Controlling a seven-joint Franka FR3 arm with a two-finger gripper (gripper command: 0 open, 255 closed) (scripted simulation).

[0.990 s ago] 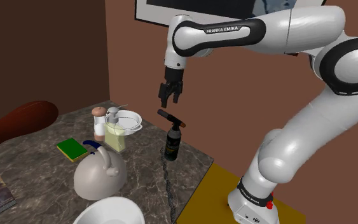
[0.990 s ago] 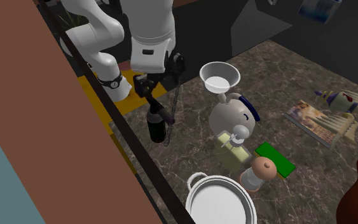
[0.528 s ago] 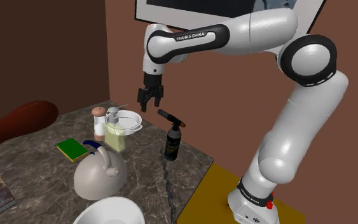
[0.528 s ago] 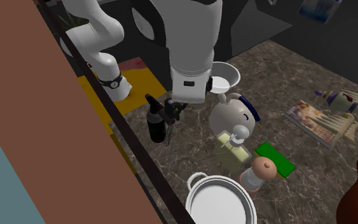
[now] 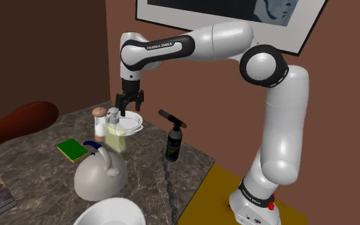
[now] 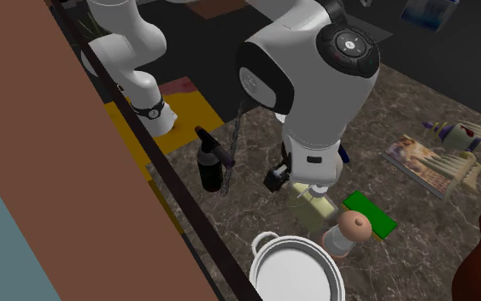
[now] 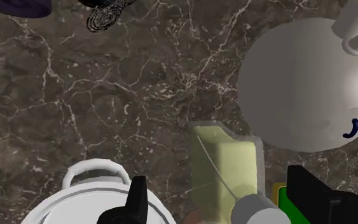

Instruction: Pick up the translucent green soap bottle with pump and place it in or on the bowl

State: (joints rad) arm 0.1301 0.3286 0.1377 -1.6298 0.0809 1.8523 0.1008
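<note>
Soap bottle [image 5: 116, 134]: centre-left of shoulder view, upright on marble top [image 5: 38, 160], grey pump [image 5: 113, 115] on it. Gripper [image 5: 129, 105] hangs just above, jaws apart, holding nothing. In wrist view the bottle sits btwn the two fingers but untouched.

Neighbours are tight: white pot [image 5: 137, 125] right behind, touching or a hair apart, can't tell. Shaker [image 5: 99, 126] is just to frame-left, kettle [image 5: 97, 176] lower in frame, bowl [image 5: 111, 214] at the bottom edge past the kettle.

Risks (judgement):
- One finger could land on the pot rim or clip the shaker on the way down, as there's little room either side.
- A grab on the pump/neck instead of the body could let the bottle swing or slip.
- The carry to the bowl goes over the kettle; too low and the bottle hits its handle.
- The bottle is tall, so it could tip out of a shallow bowl.

Look: pale yellow-green, semi-clear, boxy body w/ rounded corners, thin tube visible inside.
</note>
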